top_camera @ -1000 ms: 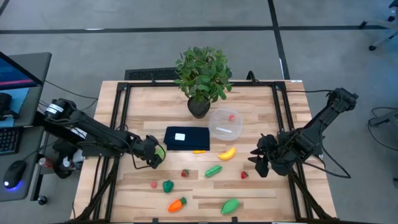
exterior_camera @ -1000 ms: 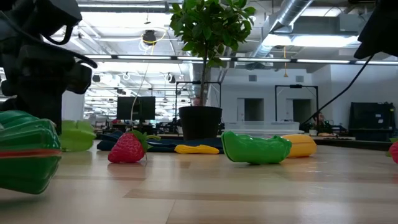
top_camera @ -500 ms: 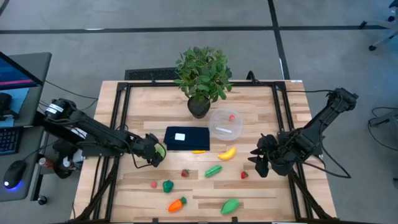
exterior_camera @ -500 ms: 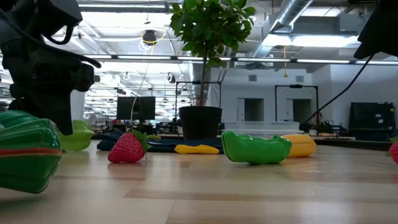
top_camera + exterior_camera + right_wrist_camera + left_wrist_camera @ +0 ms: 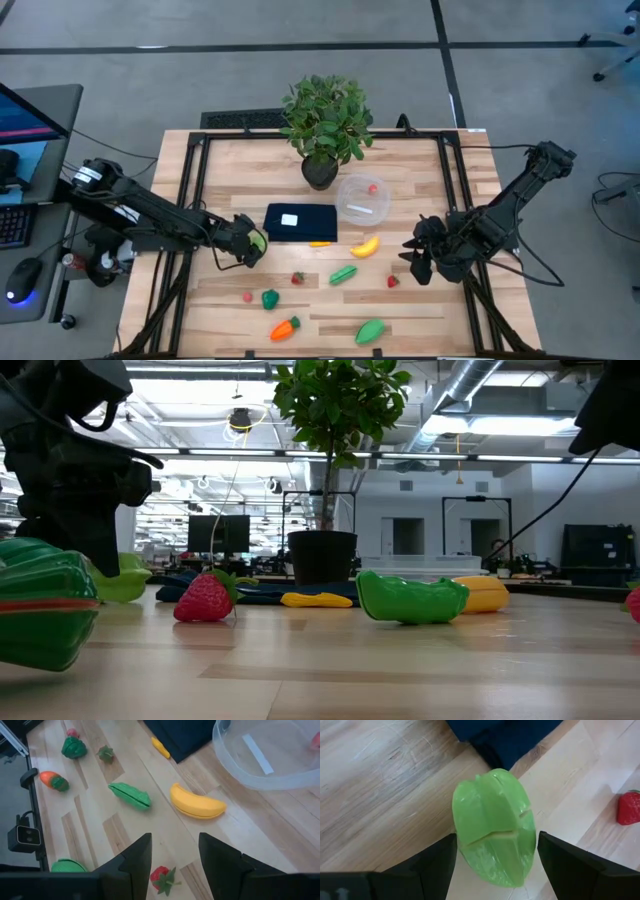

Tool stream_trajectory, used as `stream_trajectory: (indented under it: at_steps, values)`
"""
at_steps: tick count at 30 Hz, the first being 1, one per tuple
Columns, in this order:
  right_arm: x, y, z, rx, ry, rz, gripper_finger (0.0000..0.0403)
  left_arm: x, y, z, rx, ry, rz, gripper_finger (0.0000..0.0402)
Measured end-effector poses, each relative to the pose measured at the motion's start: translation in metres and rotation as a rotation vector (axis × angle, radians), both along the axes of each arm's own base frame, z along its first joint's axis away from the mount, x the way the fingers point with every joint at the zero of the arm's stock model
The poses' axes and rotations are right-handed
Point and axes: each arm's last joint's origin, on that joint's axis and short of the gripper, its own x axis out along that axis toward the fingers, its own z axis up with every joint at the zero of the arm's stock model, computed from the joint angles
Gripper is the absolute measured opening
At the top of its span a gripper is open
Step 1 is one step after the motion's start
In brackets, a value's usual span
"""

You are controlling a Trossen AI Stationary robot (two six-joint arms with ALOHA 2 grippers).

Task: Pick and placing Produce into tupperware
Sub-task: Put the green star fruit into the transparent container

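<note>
Taking the dark blue rectangle [image 5: 300, 222] at the middle of the table [image 5: 420, 315] as our landmark, we find the left hand [image 5: 252, 246] just to its left, its fingers [image 5: 432, 862] spread on either side of a light green piece [image 5: 494, 825] without visibly pressing it. The right hand [image 5: 421, 262] sits well to the rectangle's right, open and empty. The clear round container [image 5: 362, 198] stands just to the rectangle's right, beside the potted plant [image 5: 324, 125], and holds one red berry [image 5: 373, 187]. In front of the rectangle we see a yellow banana [image 5: 365, 246], a green pod [image 5: 343, 274], two strawberries [image 5: 297, 279], a carrot [image 5: 285, 328] and further green pieces [image 5: 370, 331].
</note>
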Motion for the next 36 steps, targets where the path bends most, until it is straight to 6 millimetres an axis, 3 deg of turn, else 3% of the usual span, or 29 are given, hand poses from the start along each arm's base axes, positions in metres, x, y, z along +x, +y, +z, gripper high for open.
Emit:
stream_trajectory:
  at_steps: [8, 22, 36]
  values:
    - [0.0003, -0.0005, 0.0003, -0.012, -0.013, -0.012, 0.0155, 0.0001, 0.0003, 0.0001, 0.008, -0.003, 0.004, 0.0257]
    - [0.0003, -0.0005, 0.0003, -0.013, -0.013, -0.011, 0.0155, 0.0014, 0.0003, 0.0011, 0.024, -0.022, 0.0, 0.0154]
    - [0.0003, -0.0005, 0.0003, -0.013, -0.013, -0.011, 0.0155, 0.0055, -0.0014, 0.0044, 0.032, -0.061, -0.051, 0.0159]
